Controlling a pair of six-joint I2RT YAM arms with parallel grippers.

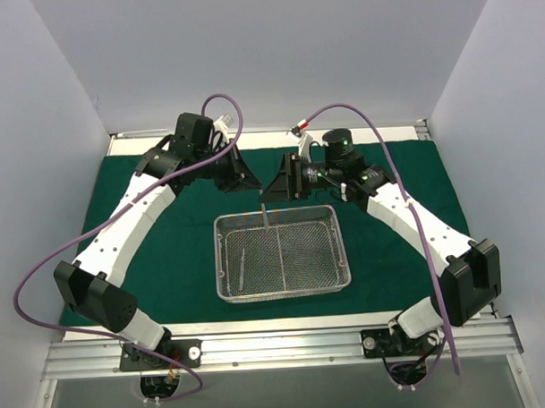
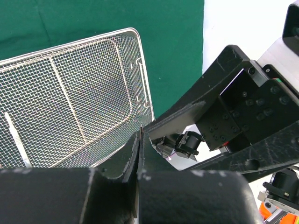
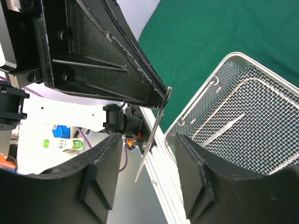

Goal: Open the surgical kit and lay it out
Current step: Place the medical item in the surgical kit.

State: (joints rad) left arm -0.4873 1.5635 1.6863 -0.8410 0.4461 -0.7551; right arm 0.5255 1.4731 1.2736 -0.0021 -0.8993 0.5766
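Surface: the dark green cloth (image 1: 167,252) lies spread flat over the table and reaches almost to the pale walls (image 1: 267,52) that close in three sides. An aluminium rail (image 1: 277,347) runs along the near edge, where both arm bases are bolted. Purple cables (image 1: 29,275) loop off the arms.

The wire-mesh tray (image 1: 310,252) sits upright on the middle of the cloth, with one scalpel handle lying in its left half.

I see the left gripper (image 2: 140,137) above the tray's far rim, jaws pressed together on a thin steel instrument (image 3: 160,112) that hangs tip-down. The right gripper (image 3: 148,136) faces it closely. Its fingers stand apart on either side of the instrument's lower end, gripping nothing — whether they touch it I cannot tell.
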